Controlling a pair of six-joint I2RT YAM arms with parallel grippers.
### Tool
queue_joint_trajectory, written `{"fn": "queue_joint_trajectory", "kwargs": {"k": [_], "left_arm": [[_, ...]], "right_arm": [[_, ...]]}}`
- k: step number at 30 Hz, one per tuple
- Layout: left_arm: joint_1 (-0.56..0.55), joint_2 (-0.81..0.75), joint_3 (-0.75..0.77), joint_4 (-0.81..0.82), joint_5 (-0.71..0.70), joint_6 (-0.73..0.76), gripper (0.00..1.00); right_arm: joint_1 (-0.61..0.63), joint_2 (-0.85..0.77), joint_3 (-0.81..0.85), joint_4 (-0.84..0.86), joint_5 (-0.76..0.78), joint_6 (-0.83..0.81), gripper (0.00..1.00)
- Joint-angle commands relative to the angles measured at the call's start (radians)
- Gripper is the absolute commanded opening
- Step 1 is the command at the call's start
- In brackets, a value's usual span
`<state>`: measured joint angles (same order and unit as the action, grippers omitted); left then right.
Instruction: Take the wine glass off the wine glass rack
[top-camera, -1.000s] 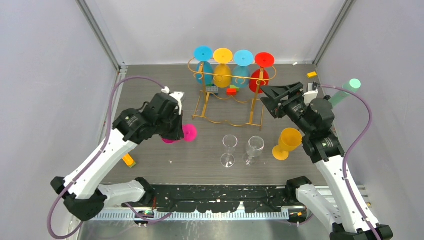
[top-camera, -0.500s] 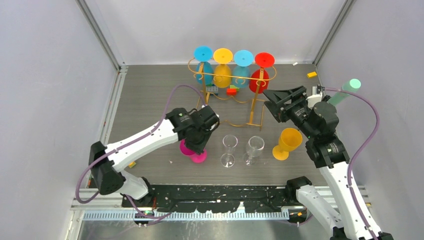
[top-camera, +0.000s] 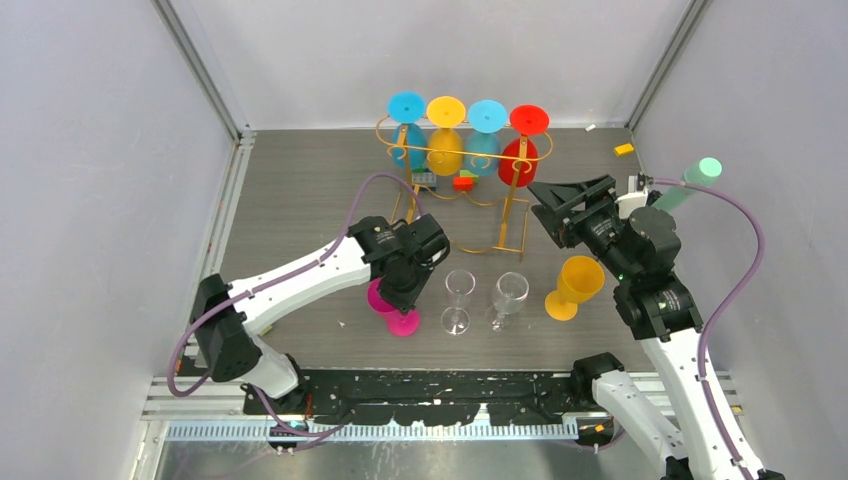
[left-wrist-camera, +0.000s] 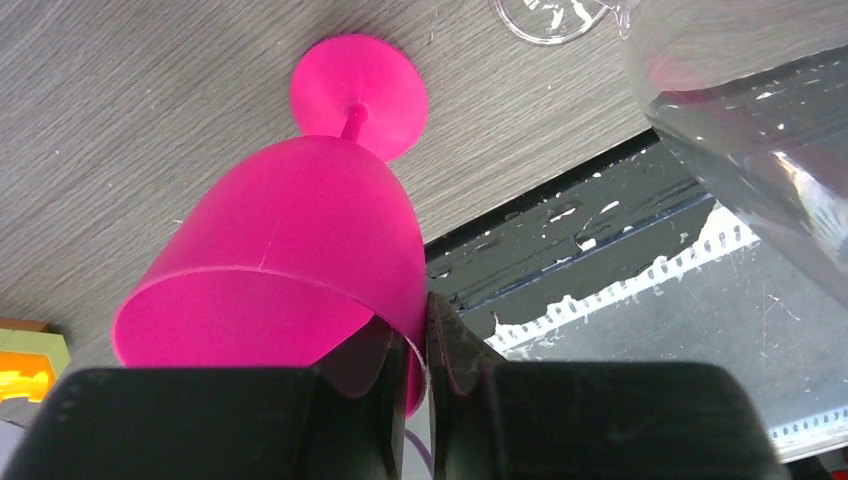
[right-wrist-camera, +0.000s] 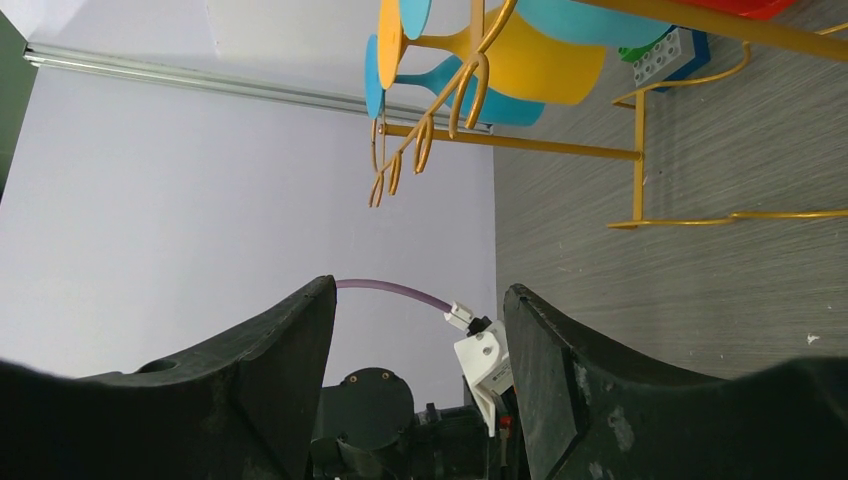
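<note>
**Wine glass rack, four glasses hung; one pink glass down in front, held by the left arm**

- Wine glass rack (top-camera: 508, 210): gold wire stand at the back of the tabletop (top-camera: 300, 200). Also in the right wrist view (right-wrist-camera: 520, 148).
- Hung on the rack, feet up, bowls down, left to right: blue glass (top-camera: 407, 105), yellow glass (top-camera: 446, 110), second blue glass (top-camera: 487, 114), red glass (top-camera: 529, 119).
- Pink wine glass (left-wrist-camera: 290, 240): off the rack, in front of its left end. Its foot (top-camera: 403, 322) is down at the tabletop. Whether it is fully set down cannot be told.
- Left gripper (left-wrist-camera: 408, 345): in front of the rack's left end, above the pink glass. The jaws are pinched on the wall of the bowl at its rim, one finger inside and one outside.
- Right gripper (right-wrist-camera: 420, 290): just beyond the rack's right end and apart from it, pointing at the rack. The jaws are spread wide with nothing between them.
- Two clear glasses (top-camera: 457, 290) (top-camera: 510, 292): upright in front of the rack's middle, side by side, to the right of the pink glass.
- Orange glass (top-camera: 575, 283): upright in front of the rack's right end.
- Toy bricks (top-camera: 463, 182): on the tabletop under the rack.
</note>
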<state>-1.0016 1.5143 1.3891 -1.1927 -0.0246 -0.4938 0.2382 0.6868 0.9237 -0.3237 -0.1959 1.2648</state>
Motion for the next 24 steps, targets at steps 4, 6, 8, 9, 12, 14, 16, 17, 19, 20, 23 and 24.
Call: {"fn": "queue_joint_trajectory", "kwargs": {"k": [4,6,8,9,12,14,16,17,19,20,23,24], "left_arm": [[-0.007,0.001,0.049,0.032,0.019,0.032,0.15],[-0.006,-0.019,0.048,0.066,0.062,0.034,0.17],[-0.007,-0.04,0.049,0.086,0.056,0.034,0.25],[-0.006,-0.048,0.054,0.085,0.046,0.034,0.29],[-0.006,-0.065,0.064,0.081,0.049,0.038,0.36],[-0.006,-0.087,0.068,0.08,0.047,0.041,0.39],[-0.006,-0.111,0.074,0.08,0.035,0.04,0.41],[-0.006,-0.126,0.078,0.081,0.033,0.04,0.42],[-0.006,-0.159,0.087,0.086,-0.018,0.041,0.44],[-0.006,-0.176,0.089,0.091,-0.03,0.042,0.45],[-0.005,-0.232,0.087,0.125,-0.06,0.058,0.5],[-0.004,-0.253,0.08,0.147,-0.062,0.068,0.53]], "right_arm": [[0.002,-0.018,0.036,0.021,0.02,-0.016,0.68],[0.003,-0.02,0.035,0.019,0.021,-0.016,0.67],[0.003,-0.022,0.035,0.018,0.021,-0.016,0.68],[0.003,-0.022,0.037,0.015,0.022,-0.016,0.68],[0.002,-0.024,0.043,0.001,0.027,-0.023,0.68],[0.002,-0.027,0.045,-0.001,0.031,-0.025,0.68],[0.002,-0.027,0.048,-0.001,0.035,-0.03,0.68],[0.002,-0.026,0.051,-0.008,0.037,-0.037,0.68],[0.003,-0.021,0.067,-0.029,0.048,-0.055,0.68],[0.003,-0.014,0.085,-0.036,0.055,-0.064,0.68],[0.003,0.017,0.143,-0.085,0.064,-0.127,0.68],[0.003,0.041,0.182,-0.099,0.072,-0.144,0.68]]}}
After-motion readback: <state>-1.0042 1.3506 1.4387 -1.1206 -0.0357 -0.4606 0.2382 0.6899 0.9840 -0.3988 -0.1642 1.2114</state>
